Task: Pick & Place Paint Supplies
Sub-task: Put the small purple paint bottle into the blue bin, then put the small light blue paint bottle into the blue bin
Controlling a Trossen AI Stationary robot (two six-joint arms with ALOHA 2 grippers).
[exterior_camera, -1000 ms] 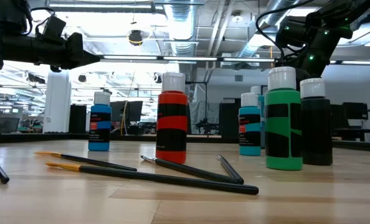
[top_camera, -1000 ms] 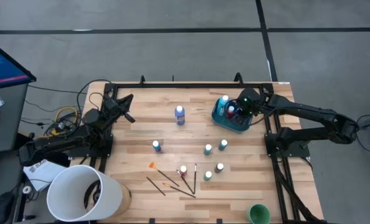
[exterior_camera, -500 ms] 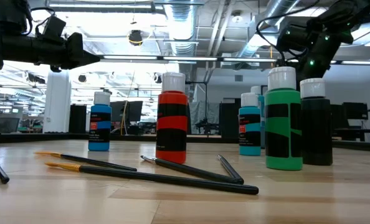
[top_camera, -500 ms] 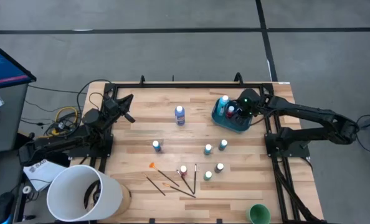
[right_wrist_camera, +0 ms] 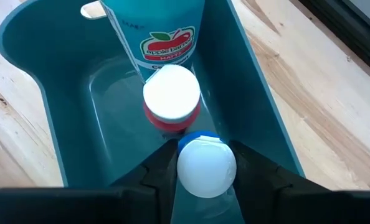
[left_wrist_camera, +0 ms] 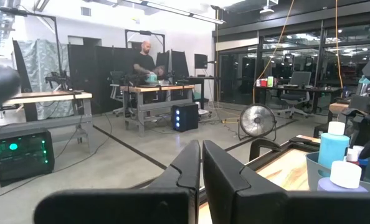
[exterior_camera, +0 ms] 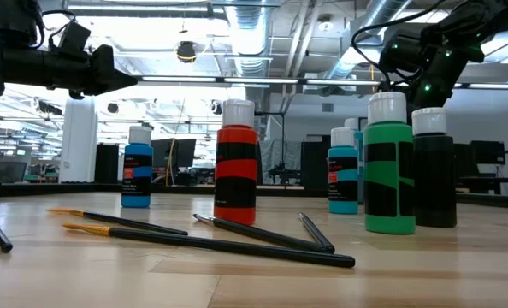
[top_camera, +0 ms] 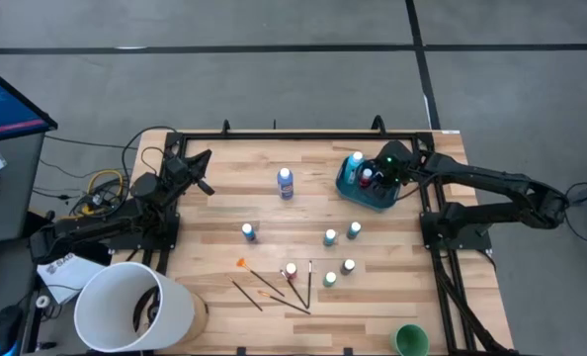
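Blue bottle (right_wrist_camera: 205, 167) down inside teal tub (right_wrist_camera: 260, 99), beside red bottle (right_wrist_camera: 171, 96) and tall blue one (right_wrist_camera: 157, 31). Right gripper (right_wrist_camera: 203, 163) fingers flanking its cap, easing apart since a second ago: release likely underway. Left gripper (left_wrist_camera: 200, 165) closed, parked at table's far-left edge.

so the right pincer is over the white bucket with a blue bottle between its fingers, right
Not the bucket. The right pincer is over the teal tub, with the blue bottle between its fingers; the right wrist view shows it. The white bucket stands at the table's opposite corner.
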